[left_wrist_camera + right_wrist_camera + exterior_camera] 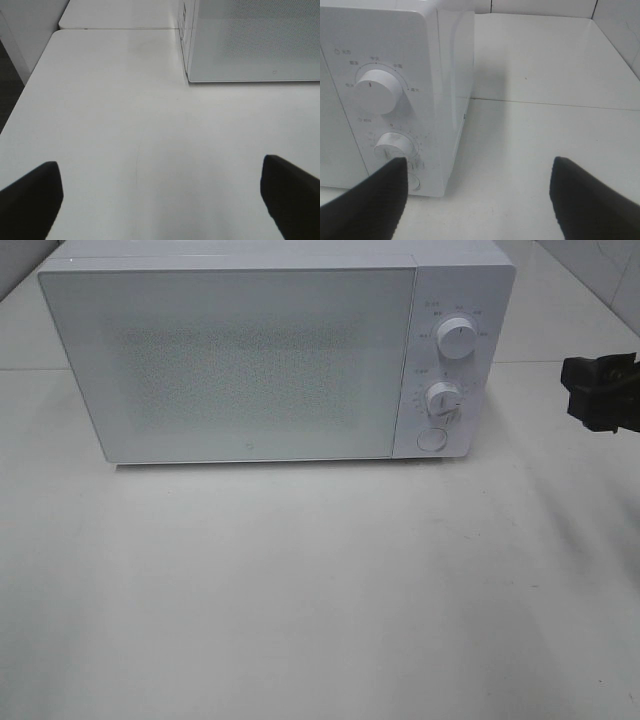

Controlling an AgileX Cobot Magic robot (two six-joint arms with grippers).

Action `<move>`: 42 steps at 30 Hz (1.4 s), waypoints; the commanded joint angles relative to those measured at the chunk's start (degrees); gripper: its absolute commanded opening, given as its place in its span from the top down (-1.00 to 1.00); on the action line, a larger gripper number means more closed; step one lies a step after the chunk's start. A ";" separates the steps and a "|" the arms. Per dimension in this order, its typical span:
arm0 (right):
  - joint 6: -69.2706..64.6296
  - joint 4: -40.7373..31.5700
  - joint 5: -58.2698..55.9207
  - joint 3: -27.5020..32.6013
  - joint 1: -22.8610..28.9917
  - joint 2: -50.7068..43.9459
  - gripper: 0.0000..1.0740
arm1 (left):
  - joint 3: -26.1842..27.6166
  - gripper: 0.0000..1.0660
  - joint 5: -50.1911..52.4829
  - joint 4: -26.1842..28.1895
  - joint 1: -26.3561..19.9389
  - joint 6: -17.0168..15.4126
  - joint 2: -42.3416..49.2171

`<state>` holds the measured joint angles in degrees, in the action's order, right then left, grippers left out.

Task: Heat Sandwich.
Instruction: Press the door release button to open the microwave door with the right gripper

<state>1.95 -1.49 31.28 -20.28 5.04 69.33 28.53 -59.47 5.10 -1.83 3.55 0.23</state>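
Left gripper point(160, 197) hangs spread and empty over the table point(125, 100), parked off to the side of the microwave point(250, 360), I judge so its shut door can swing. No sandwich shows anywhere, and I can't tell through the speckled door. Small print rings the upper dial point(457, 340) and lower dial point(442, 398), too fine to read. Right gripper point(580, 390), also spread, holds nothing, level with those controls.

The white box-shaped microwave oven point(240, 360) stands at the back of the pale flat worktop point(300, 600). On its right-hand panel a round white upper knob point(457, 341) sits above a round white lower knob point(441, 398), with a round white button point(431, 439) beneath both. The black right end effector point(585, 392) hangs off the oven's right side, apart from it.
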 commanded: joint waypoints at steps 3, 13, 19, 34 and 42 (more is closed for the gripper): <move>1.66 -4.76 7.45 1.89 1.15 2.46 -0.42 | -0.17 -0.90 0.11 0.17 -0.17 -0.06 1.43; 12.03 -19.48 18.91 2.98 14.15 11.69 -0.42 | -0.17 -0.90 0.11 0.17 -0.17 -0.06 1.43; 12.43 -27.22 24.81 2.92 21.66 16.96 -0.42 | -0.17 -0.90 0.11 0.17 -0.17 -0.06 1.43; 12.49 -45.09 33.23 2.35 38.16 27.79 -0.42 | -0.17 -0.90 0.11 0.17 -0.17 -0.06 1.43; 12.66 -48.82 33.06 0.23 42.46 30.31 -0.42 | -0.17 -0.90 0.11 0.17 -0.17 -0.06 1.43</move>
<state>13.81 -49.90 64.00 -19.48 47.27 99.69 28.53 -59.47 5.10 -1.83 3.55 0.23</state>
